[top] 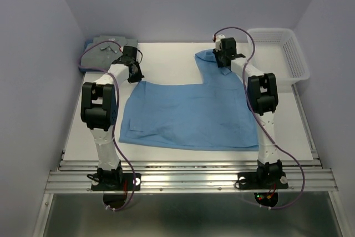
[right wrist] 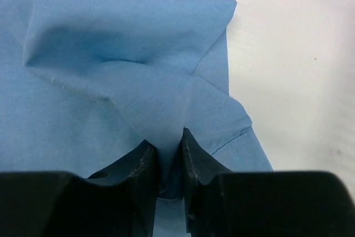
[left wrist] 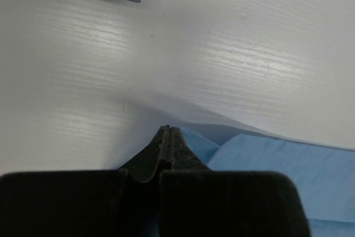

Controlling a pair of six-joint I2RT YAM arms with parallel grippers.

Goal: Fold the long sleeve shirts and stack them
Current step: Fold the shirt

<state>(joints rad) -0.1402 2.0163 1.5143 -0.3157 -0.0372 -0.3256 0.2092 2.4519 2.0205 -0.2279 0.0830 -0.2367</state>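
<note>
Blue shirt [top: 188, 117] fold being pinched in right gripper [right wrist: 168, 149].

You're looking at a plain sky-blue shirt [top: 188, 116] and a muted grey-green shirt [top: 108, 48], neither patterned. Your desk [top: 166, 65] is white with faint grain streaks, the mesh basket [top: 299, 59] white, and the left pincer [left wrist: 169, 137] and right pincer [right wrist: 169, 137] black.

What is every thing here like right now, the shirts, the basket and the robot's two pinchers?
blue shirt, spread flat on the table, far corner bunched up.
grey shirt, folded, at the far left corner.
basket, upright, at the far right.
left gripper, shut on the blue shirt's edge.
right gripper, closing on a fold of the blue shirt.
</note>
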